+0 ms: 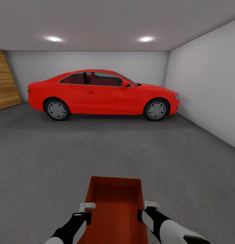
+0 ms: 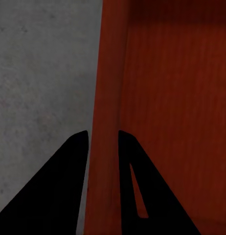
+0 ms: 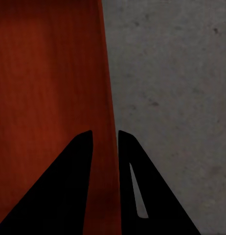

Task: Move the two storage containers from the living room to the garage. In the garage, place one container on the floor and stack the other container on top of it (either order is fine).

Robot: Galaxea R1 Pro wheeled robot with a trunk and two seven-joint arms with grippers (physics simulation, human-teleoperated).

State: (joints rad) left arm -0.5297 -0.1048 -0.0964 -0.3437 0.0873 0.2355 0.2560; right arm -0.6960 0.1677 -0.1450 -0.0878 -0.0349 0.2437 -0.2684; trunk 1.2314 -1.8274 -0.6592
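I am carrying a red-orange storage container out in front of me, low in my head view and centred between my two arms. My left gripper is pinched onto its left side wall, one finger outside and the other inside, the wall filling the narrow gap between them. My right gripper clamps the right side wall the same way, with its inner finger over the box's floor and the outer one over the concrete. Both forearms reach forward from the bottom of my head view, roughly parallel, wrists level with the box's rim.

The container's long axis runs straight away from me, its far end pointing at the car; it sits level, open side up, with its ribbed floor showing and nothing inside.

Beneath and around it lies the floor, rough mottled dark-grey concrete. Well ahead, a red car stands side-on against the white back wall, nose toward the right-hand wall. A wooden door stands at far left, and two round lights glow in the grey ceiling.
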